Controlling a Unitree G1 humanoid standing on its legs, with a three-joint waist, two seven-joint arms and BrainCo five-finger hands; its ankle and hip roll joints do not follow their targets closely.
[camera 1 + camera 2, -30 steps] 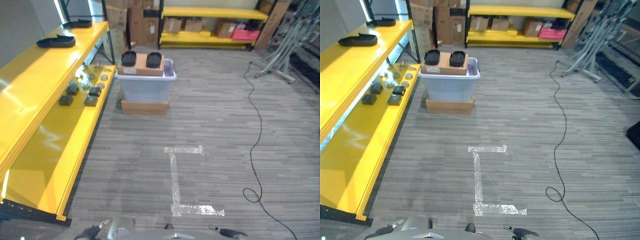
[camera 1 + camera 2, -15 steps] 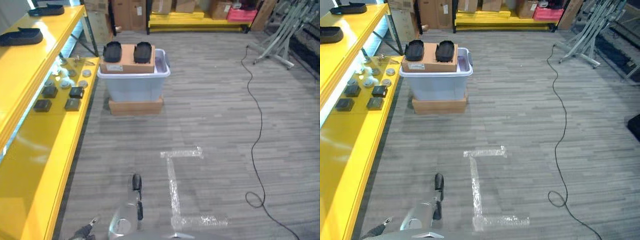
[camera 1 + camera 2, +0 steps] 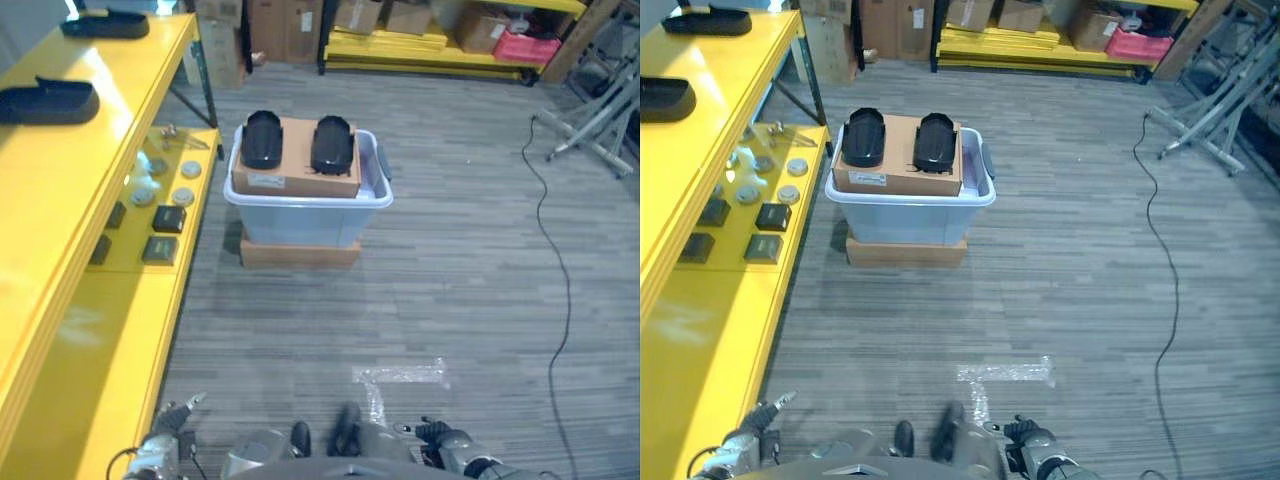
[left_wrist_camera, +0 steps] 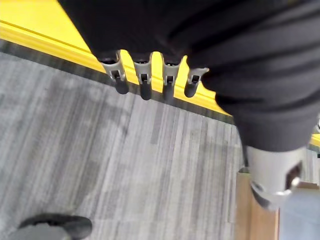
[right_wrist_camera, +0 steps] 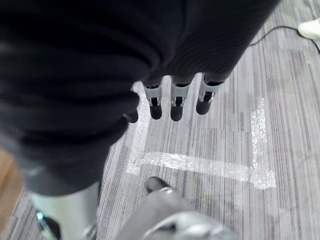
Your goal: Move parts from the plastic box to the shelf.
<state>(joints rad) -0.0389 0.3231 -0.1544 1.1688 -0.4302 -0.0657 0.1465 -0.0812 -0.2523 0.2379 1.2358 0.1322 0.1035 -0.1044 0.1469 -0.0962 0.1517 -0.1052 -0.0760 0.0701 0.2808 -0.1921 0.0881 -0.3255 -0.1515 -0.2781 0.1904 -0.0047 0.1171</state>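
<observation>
Parts [image 3: 261, 139] and [image 3: 332, 145], two black oblong pieces, lie side by side on a cardboard box [image 3: 296, 172] that sits in the top of the plastic box [image 3: 306, 213]. Each part's long axis runs away from the robot. The box rests on a flat cardboard carton [image 3: 299, 254] on the floor [image 3: 450, 270], just beside the near edge of the yellow shelf [image 3: 60, 190], which stands to the robot's left and already carries small dark blocks and round pieces on its lower level.

Left hand [image 4: 150, 80] hangs low near the shelf edge, its fingers [image 4: 143, 86] straight and released, holding nothing. Right hand [image 5: 175, 95] hangs over a tape mark [image 5: 200, 165] on the floor, fingers [image 5: 176, 102] likewise extended and empty.

Both hands sit at the lower margin of the head views, well apart from the parts, which lie straight ahead and slightly left. By this reading the left hand is somewhat nearer to the left part, and an approach toward the box must come before any grasp.
</observation>
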